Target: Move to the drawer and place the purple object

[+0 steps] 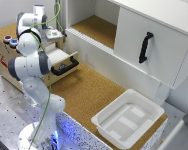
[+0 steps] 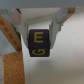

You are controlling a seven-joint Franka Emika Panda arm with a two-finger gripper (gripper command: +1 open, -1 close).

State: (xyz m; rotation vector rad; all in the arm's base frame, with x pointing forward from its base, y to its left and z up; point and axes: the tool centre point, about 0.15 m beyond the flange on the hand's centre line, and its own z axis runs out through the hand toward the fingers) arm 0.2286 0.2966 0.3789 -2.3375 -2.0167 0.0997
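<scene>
In the wrist view my gripper [image 2: 40,36] is shut on the purple object [image 2: 39,43], a purple cube with yellow letters E and G. Its fingers [image 2: 22,31] press on both sides of the cube, which hangs above a pale surface. In the exterior view the gripper [image 1: 54,39] hovers over the drawer [image 1: 60,57]. The drawer is pale wood with a black bar handle [image 1: 65,67], and it is pulled open from the light wooden box [image 1: 4,52]. The cube itself is hidden in the exterior view.
Two small round objects [image 1: 10,41] sit on top of the wooden box. A large white cabinet door [image 1: 149,47] with a black handle is shut at the exterior view's right. A white plastic tub [image 1: 126,117] stands on the cork mat [image 1: 89,90].
</scene>
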